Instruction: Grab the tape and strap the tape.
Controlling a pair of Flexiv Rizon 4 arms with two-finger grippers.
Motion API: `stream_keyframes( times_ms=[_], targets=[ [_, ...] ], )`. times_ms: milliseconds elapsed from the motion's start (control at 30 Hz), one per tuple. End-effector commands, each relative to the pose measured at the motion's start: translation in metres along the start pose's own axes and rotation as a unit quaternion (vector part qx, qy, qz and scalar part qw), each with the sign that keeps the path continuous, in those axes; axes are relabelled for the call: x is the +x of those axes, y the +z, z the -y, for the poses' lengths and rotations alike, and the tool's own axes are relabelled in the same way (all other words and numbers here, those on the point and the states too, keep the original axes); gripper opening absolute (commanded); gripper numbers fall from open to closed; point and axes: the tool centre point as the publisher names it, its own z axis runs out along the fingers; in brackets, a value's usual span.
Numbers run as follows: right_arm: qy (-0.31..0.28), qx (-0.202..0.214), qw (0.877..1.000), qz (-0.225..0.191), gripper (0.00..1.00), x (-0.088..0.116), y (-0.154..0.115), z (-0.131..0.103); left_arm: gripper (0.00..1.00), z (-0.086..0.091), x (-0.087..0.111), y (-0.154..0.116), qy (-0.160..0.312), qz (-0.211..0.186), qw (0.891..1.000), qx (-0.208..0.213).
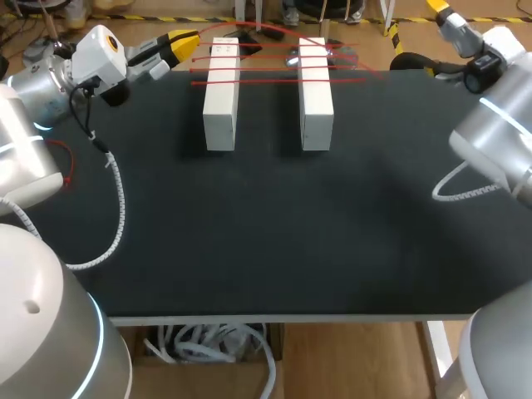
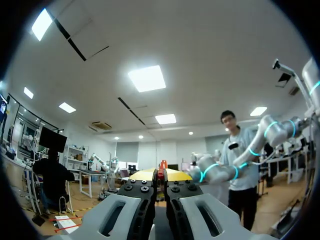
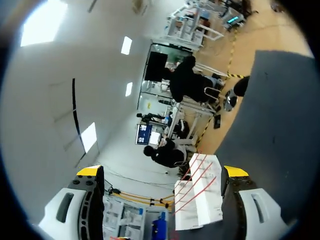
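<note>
Two white blocks on the worktop carry red tape strands. Left hand pinches narrow, apparently on tape; right hand gapes wide.

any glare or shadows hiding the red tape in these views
Head view: even light, soft shadows beside the white blocks, red tape plain across them. Right wrist view: ceiling glare, yet tape clear ahead of the right gripper, fingers open. Left wrist view: ceiling lights and the lab beyond.

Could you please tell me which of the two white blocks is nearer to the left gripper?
The left white block: the left gripper, shut on the red tape, sits beside its far end; the right white block lies farther off.
</note>
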Motion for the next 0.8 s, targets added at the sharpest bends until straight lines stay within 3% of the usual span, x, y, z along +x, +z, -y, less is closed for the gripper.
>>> stream_keyframes(
  times_ms=[33, 200, 367, 533, 800],
  targets=[
    [0.045, -0.032, 0.998, -0.007, 1.0, -0.007, -0.022, 0.01, 0.0, -0.001, 0.0, 0.0, 0.0, 0.0, 1.0, 0.001],
    [0.113, -0.055, 0.992, -0.005, 1.0, -0.011, -0.038, 0.016, 0.0, -0.001, 0.0, 0.0, 0.0, 0.0, 1.0, 0.001],
    [0.161, -0.072, 0.984, -0.005, 1.0, -0.013, -0.048, 0.038, 0.0, -0.001, 0.0, 0.0, 0.0, 0.0, 1.0, 0.001],
    [0.195, -0.11, 0.975, -0.013, 1.0, -0.012, -0.051, 0.058, 0.0, -0.001, 0.0, 0.0, 0.0, 0.0, 1.0, 0.001],
    [0.239, -0.154, 0.959, 0.011, 1.0, -0.019, -0.058, 0.086, 0.0, -0.001, 0.0, 0.0, 0.0, 0.0, 1.0, 0.001]
  ],
)
